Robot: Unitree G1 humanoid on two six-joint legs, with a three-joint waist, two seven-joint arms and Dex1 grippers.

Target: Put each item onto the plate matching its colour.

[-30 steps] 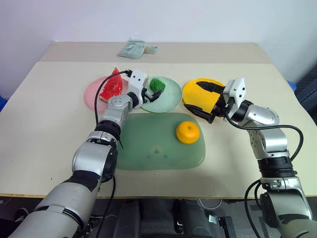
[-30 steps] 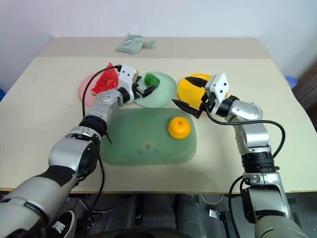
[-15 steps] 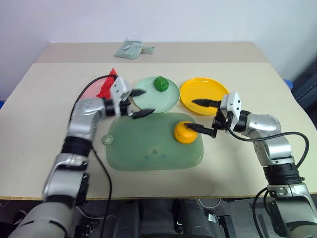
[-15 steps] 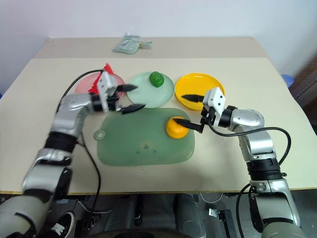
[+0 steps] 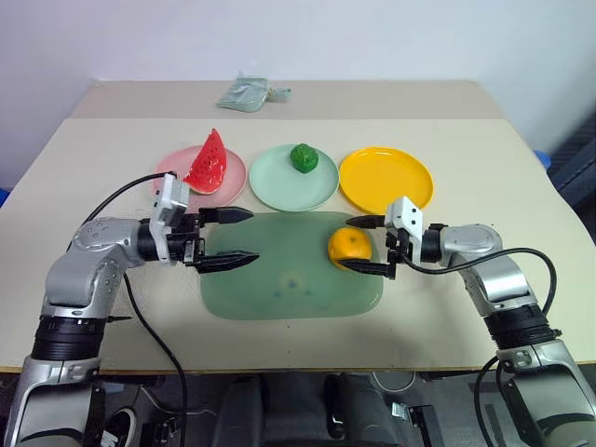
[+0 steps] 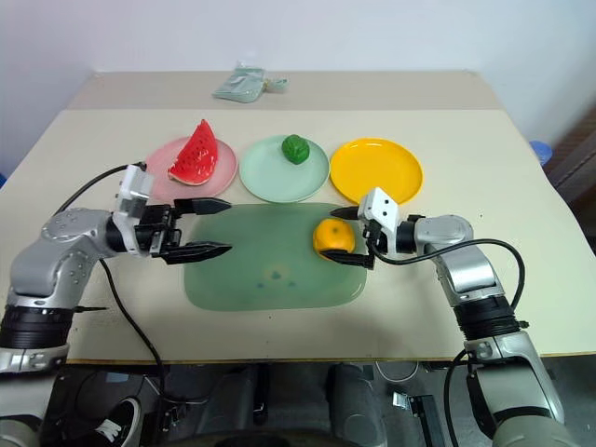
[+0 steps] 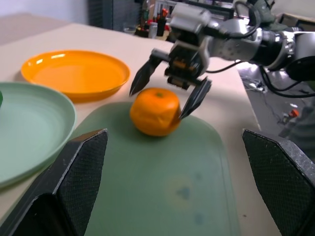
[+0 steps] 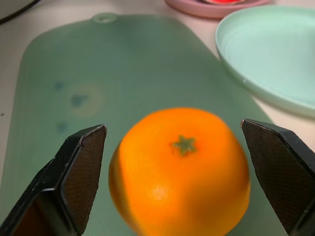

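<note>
From the head camera, a beige tabletop (image 5: 484, 168) stands against a pale wall, with a small pale green packet (image 5: 250, 91) lying near its far edge. Three plates sit in a row: a pink plate (image 5: 168, 172) carrying the watermelon wedge (image 5: 208, 164), a mint green plate (image 5: 279, 182) carrying the dark green lump (image 5: 304, 156), and a bare yellow plate (image 5: 386, 180). Nearer than them lies a translucent green board (image 5: 279, 279), with the orange (image 5: 349, 248) on its right part. The right gripper (image 5: 365, 244) points toward the orange, fingers spread wide, one beyond the fruit and one on its near side, so the orange sits between them, not clamped. The left gripper (image 5: 231, 237) hovers over the board's left edge, wide open and holding nothing, the watermelon and pink plate just beyond it and the orange well off past its fingertips. In the left wrist view, the orange (image 7: 154, 111) rests on the board straight ahead, framed by the right gripper's spread fingers (image 7: 142, 77), the yellow plate (image 7: 76, 73) behind. In the right wrist view, the orange (image 8: 179, 169) sits close between that gripper's two open fingers (image 8: 81, 172), neither visibly pressing it, with the green plate (image 8: 275, 59) farther on.
</note>
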